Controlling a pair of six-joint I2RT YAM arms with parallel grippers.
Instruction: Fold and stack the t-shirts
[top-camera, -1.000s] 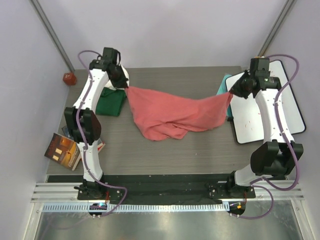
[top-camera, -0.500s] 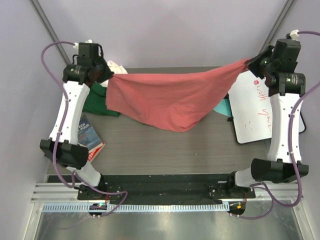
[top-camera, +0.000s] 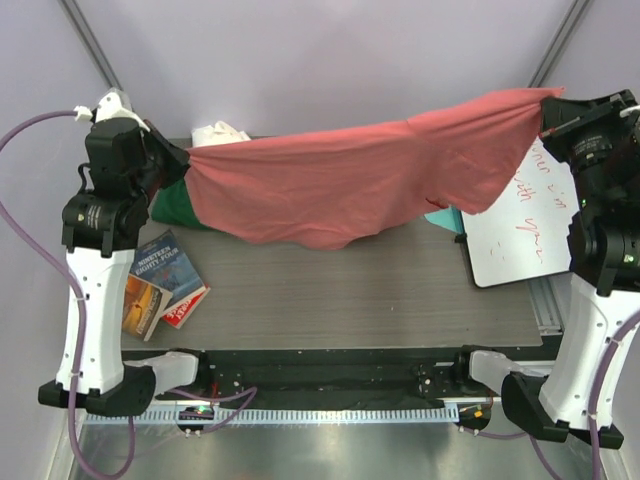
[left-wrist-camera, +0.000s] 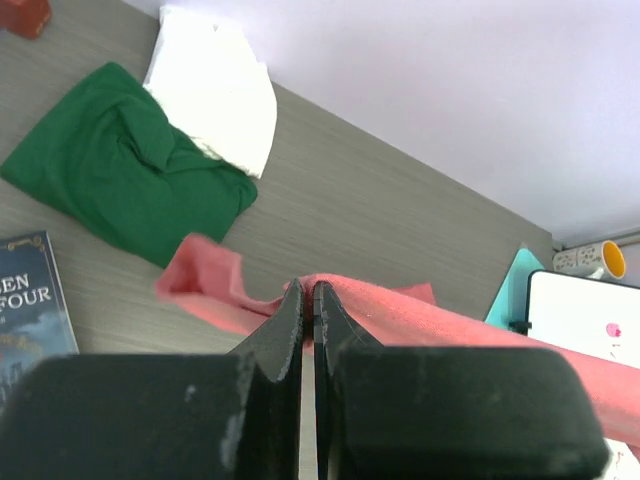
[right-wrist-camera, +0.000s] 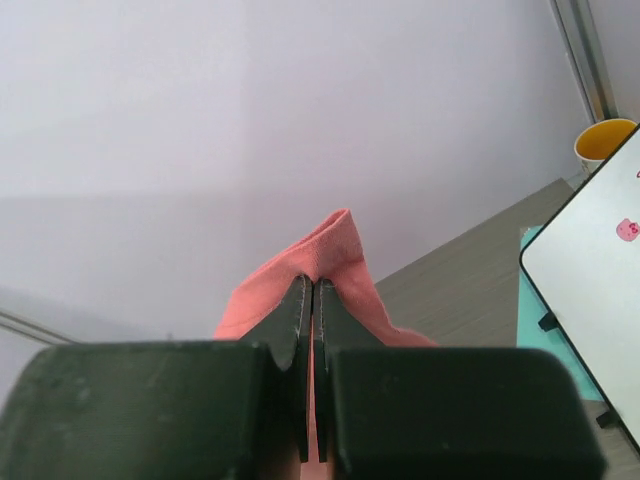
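Hanging between the two arms, the pink shirt (top-camera: 350, 185) spans the air above the counter (top-camera: 350, 300) and seems clear of it. The left end effector (left-wrist-camera: 308, 290) is clamped on one corner of the cloth. The right end effector (right-wrist-camera: 308, 282) is pinched shut on the opposite corner and held higher. From each end effector the shirt runs inward toward the other, so its long axis follows the line joining them, sagging in the middle. The green shirt (left-wrist-camera: 120, 190) and white shirt (left-wrist-camera: 225, 100) lie crumpled and touching on the counter, below and beyond the left end effector. Laying the pink shirt flat likely needs both arms lowering together, though the left is nearer.
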